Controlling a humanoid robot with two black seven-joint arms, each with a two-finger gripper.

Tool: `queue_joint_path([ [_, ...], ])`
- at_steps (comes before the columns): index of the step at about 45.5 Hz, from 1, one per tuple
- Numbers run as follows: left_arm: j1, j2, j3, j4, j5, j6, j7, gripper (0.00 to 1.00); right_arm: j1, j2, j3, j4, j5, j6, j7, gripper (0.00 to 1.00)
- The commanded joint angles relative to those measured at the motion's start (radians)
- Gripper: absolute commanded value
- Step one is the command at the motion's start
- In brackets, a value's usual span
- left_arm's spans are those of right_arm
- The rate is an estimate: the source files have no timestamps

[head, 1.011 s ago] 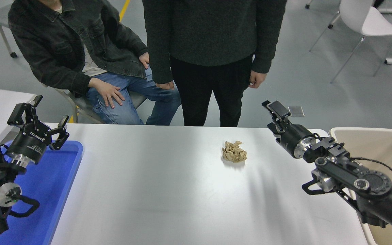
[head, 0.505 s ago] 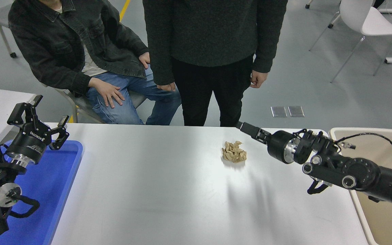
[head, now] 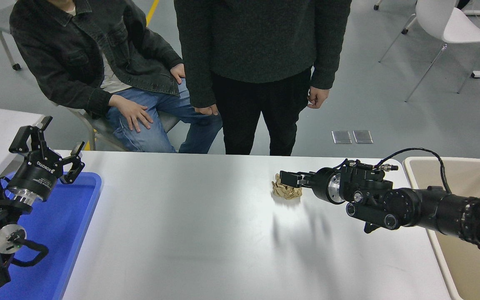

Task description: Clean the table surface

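Observation:
The white table surface point(head: 190, 225) is glossy and wide. A crumpled brown paper ball point(head: 286, 192) lies on it right of the middle, toward the far edge. My right gripper point(head: 290, 178) reaches in from the right, low over the top of the ball, and looks open. It hides the ball's upper part. My left gripper point(head: 48, 139) is open and empty, parked above the blue tray at the lower left.
A blue tray point(head: 77, 216) lies at the table's left end. A beige bin point(head: 465, 171) stands off the right end. One person sits point(head: 98, 62) and another stands point(head: 256, 50) at the far edge. A white chair point(head: 448, 25) is at the back right.
My right arm has swung left and down, from up near the bin to the paper ball, and the wrist has turned. The paper ball and the left arm have not moved.

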Motion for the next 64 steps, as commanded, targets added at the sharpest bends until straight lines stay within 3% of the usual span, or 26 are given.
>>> queue_joint_path([
  [1,0.0,0.0,0.0,0.0,0.0,0.0,0.0,1.0,-0.02,0.079,-0.018,-0.102,-0.008,0.028,-0.01,1.0],
  [13,0.0,0.0,0.0,0.0,0.0,0.0,0.0,1.0,-0.048,0.152,-0.056,-0.225,-0.008,0.047,-0.01,1.0],
  [30,0.0,0.0,0.0,0.0,0.0,0.0,0.0,1.0,-0.083,0.153,-0.059,-0.315,-0.008,0.053,-0.01,1.0],
  [64,0.0,0.0,0.0,0.0,0.0,0.0,0.0,1.0,-0.112,0.153,-0.041,-0.292,0.01,0.053,-0.01,0.98],
])
